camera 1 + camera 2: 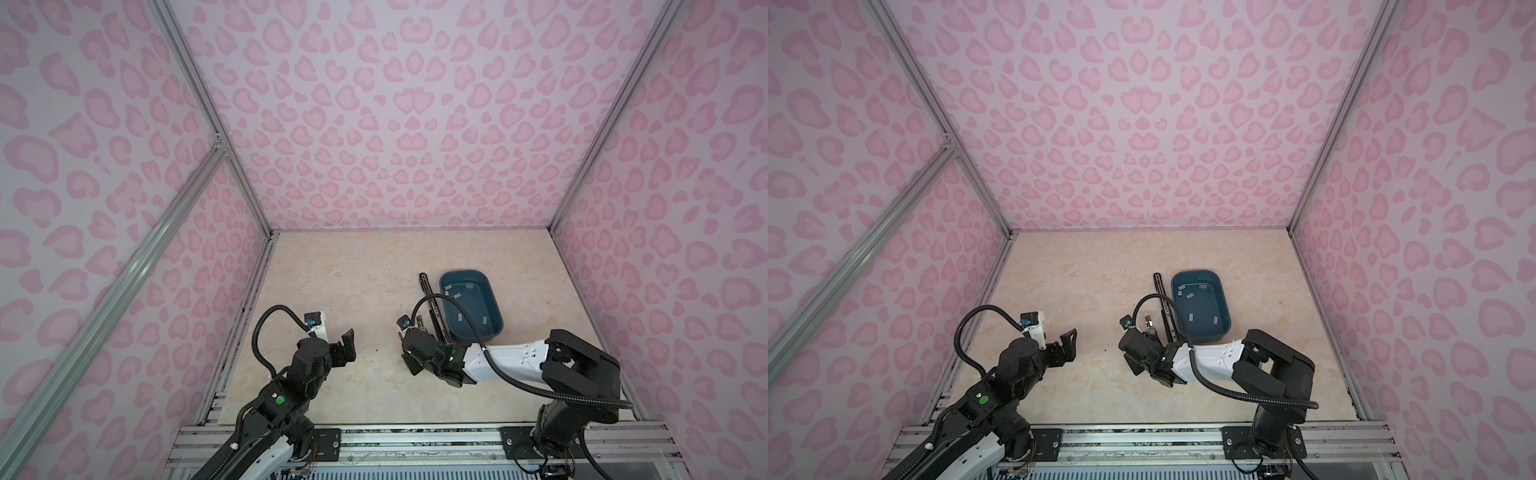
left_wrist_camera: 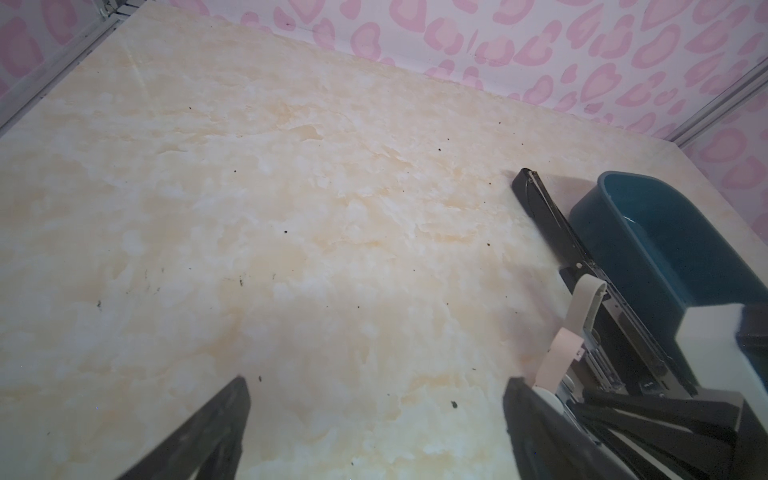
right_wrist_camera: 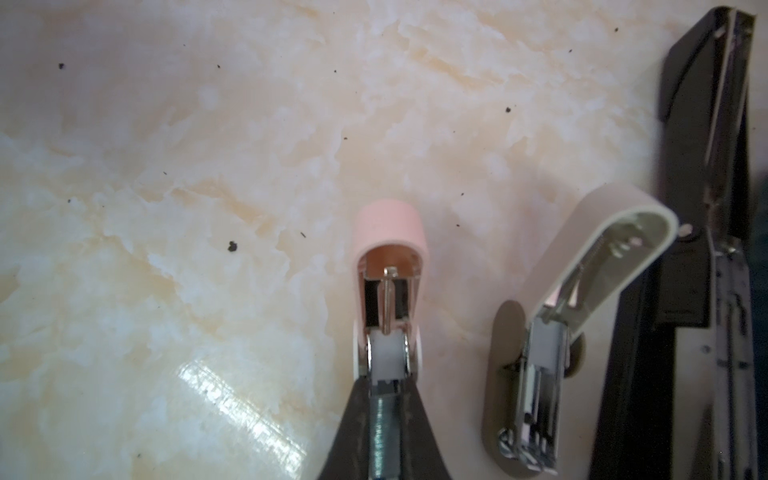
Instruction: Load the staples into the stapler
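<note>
The right gripper (image 3: 384, 395) clamps a ridged, silvery-grey strip of staples (image 3: 383, 432) at the opened pink stapler (image 3: 390, 226) mid-worktop. More flat grey strips lie in the blue tray (image 1: 464, 273) nearer the right edge. The left gripper (image 2: 376, 399) stands wide open.

Both top views overlook table (image 1: 332, 291); wrist views close

No readable text, no labels, brands, numbers or signs on anything in view
</note>
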### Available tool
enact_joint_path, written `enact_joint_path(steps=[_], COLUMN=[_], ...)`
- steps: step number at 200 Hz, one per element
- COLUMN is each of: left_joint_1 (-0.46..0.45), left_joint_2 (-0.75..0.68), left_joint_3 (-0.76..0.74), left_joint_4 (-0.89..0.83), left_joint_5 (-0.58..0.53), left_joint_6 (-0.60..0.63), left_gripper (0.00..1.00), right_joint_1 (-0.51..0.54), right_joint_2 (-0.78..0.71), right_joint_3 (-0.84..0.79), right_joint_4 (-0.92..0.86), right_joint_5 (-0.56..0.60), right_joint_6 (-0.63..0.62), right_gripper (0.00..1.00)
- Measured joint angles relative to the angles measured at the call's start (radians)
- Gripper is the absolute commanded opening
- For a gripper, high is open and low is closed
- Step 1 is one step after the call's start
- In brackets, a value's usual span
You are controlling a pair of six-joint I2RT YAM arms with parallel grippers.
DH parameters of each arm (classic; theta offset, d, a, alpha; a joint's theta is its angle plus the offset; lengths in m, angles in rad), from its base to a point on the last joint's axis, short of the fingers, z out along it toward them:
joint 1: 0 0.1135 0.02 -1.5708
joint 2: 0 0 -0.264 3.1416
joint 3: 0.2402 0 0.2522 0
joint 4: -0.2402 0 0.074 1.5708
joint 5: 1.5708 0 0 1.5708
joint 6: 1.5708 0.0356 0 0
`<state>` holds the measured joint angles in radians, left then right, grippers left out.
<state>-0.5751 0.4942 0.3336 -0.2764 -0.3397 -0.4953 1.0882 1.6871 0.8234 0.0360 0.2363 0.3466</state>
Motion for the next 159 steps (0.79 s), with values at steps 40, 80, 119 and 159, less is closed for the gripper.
enact_joint_path(steps=[40, 80, 119, 159], left_joint_1=[0.0, 0.0, 0.0, 0.0], left_joint_2=[-0.001, -0.001, -0.001, -0.003], left_joint_3=[0.0, -0.001, -0.001, -0.001], left_joint_4=[0.004, 0.009, 0.009, 0.009], left_joint_5=[0.0, 0.0, 0.0, 0.0], left_joint_6=[0.002, 0.002, 0.002, 0.002], left_gripper=[0.96, 0.96, 0.96, 0.96], right_joint_1=[0.0, 0.0, 0.0, 0.0], right_joint_2=[0.004, 0.004, 0.006, 0.014], right_joint_3=[0.004, 0.004, 0.006, 0.012], right_joint_4=[-0.003, -0.003, -0.004, -0.005], right_joint_5=[0.004, 0.008, 0.01, 0.01], right_joint_6=[-0.002, -0.003, -0.003, -0.003], right_gripper=[0.06, 0.06, 0.06, 0.06])
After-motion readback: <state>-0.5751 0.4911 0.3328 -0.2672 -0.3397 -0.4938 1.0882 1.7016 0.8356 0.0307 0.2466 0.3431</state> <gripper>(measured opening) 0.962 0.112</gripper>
